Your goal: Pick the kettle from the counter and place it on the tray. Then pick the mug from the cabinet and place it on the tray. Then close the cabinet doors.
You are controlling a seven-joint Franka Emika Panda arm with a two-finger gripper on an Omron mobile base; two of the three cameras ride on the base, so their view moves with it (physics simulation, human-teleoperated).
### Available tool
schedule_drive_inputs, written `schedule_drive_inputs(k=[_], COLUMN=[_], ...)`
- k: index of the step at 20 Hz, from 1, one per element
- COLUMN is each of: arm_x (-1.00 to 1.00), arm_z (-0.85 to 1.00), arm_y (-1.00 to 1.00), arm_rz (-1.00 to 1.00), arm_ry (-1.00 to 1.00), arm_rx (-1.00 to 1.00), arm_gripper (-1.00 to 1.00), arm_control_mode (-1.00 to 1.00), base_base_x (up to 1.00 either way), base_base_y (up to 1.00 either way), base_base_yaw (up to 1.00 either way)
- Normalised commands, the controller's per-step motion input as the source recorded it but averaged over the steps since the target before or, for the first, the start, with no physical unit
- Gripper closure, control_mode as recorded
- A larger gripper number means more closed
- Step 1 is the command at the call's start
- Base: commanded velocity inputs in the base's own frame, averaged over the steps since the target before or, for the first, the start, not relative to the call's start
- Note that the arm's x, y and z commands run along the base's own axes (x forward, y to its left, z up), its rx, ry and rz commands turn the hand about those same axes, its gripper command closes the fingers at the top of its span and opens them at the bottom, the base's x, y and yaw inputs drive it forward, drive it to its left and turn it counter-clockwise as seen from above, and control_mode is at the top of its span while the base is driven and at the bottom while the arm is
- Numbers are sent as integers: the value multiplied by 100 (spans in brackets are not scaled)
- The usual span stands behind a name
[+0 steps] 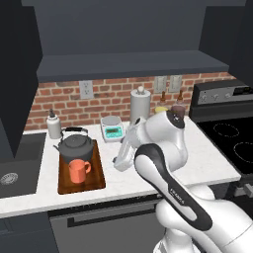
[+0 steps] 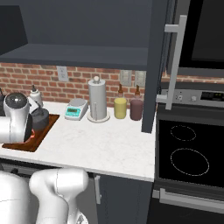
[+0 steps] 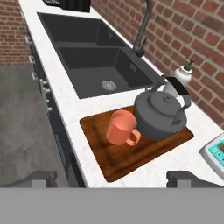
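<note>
Nearest you, the gripper [image 3: 111, 177] has its jaws spread wide and holds nothing; in the hand view both dark fingertips [image 3: 41, 178] rise at the bottom edge, with the tray just beyond them.

Next out, the tray [image 1: 99, 183] lies on the white counter [image 1: 207, 163], short edge toward you, long axis running back toward the brick wall. The orange-red mug [image 1: 78, 171] stands upright on its front half. The dark grey kettle [image 1: 75, 146] sits just behind it on the back half, handle arched over the lid. In the hand view mug and kettle look to be touching or nearly so; you cannot tell which.

By my reading both placements are done and only the cabinet doors remain.

The relation that matters: the doors are up and away from the hand, not down by the tray. In the right base view one cabinet door [image 2: 154, 61] stands swung out toward you, edge-on, over the counter's right end beside the stove [image 2: 188, 153]. Its silver bar handle [image 2: 176, 61] runs vertically. That door lies to the right of and above the gripper, so expect a climb and a swing right.

The cabinet [image 1: 133, 62] shelf behind sits bare and dark.
</note>
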Motion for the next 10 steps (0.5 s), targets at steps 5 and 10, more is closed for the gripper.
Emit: schedule_drive_inputs(k=[5, 10], arm_x=[-46, -43], arm_z=[40, 41], arm_y=[-12, -4], arm_rz=[-2, -1], arm_ry=[0, 0], arm_rx=[0, 0], arm_gripper=[-100, -100], arm_control_mode=[-100, -100], base_base_x=[0, 0], base_base_y=[0, 0], base_base_yaw=[0, 0])
